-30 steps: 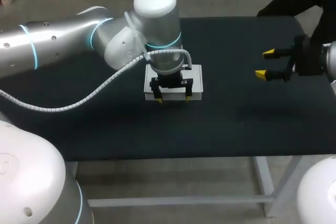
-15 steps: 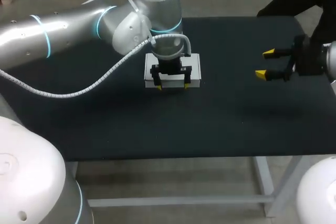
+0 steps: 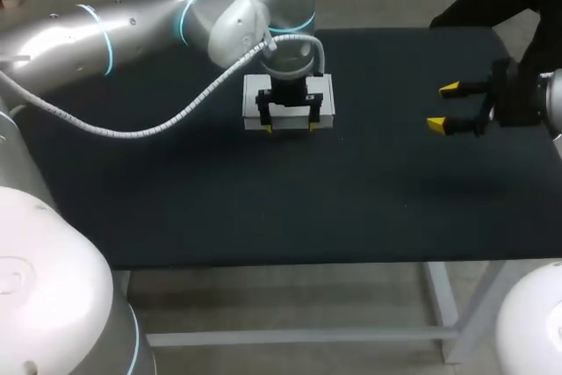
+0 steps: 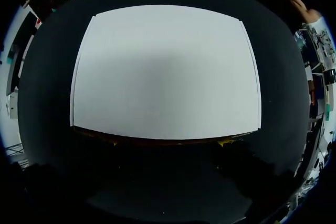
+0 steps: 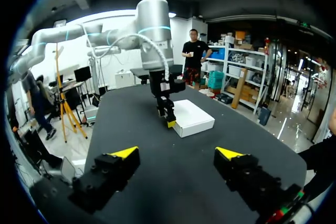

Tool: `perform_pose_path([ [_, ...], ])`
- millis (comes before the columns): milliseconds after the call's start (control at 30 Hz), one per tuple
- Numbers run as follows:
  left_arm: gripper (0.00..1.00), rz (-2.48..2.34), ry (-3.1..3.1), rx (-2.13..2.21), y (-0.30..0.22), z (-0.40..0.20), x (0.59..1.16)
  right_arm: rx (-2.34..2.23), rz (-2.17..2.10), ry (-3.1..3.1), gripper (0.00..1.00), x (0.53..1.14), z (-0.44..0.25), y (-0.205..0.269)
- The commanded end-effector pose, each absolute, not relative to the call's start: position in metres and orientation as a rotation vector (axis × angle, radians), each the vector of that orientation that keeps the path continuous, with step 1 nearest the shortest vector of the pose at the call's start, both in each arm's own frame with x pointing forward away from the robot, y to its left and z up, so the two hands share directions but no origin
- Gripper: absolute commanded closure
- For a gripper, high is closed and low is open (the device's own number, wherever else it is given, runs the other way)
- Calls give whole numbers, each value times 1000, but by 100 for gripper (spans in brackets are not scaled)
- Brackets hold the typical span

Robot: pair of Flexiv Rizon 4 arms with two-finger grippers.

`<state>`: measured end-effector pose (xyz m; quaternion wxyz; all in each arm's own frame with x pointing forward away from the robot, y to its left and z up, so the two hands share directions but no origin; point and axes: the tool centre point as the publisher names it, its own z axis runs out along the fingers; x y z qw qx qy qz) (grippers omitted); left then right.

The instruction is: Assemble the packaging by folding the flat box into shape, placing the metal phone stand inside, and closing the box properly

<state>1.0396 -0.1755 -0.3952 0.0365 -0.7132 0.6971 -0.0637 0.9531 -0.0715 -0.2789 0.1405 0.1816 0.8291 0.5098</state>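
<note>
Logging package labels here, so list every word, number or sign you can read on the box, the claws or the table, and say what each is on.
No readable text in any view.
White box: visible faces plain, no print.
Left claw and right claw: no legible marking.
Table: plain dark surface, no signs.

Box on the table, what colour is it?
The box is plain white, with no pattern. It shows best in the left wrist view.

Left arm (image 3: 219,28) blocks white box (image 3: 253,98) from above, right hand (image 3: 443,106) well apart
</note>
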Motion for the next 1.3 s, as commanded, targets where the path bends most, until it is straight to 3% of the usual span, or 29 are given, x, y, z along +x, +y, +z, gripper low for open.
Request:
perform_pose_path([
  [33, 0, -126, 2149, -2213, -179, -396, 1059, 518, 1483, 2392, 0, 953, -279, -73],
  [867, 0, -108, 2114, -2279, -153, -395, 1149, 518, 1483, 2392, 0, 953, -279, -73],
  [1300, 0, -254, 2143, -2227, -140, -376, 1126, 518, 1483, 2392, 0, 953, -279, -73],
])
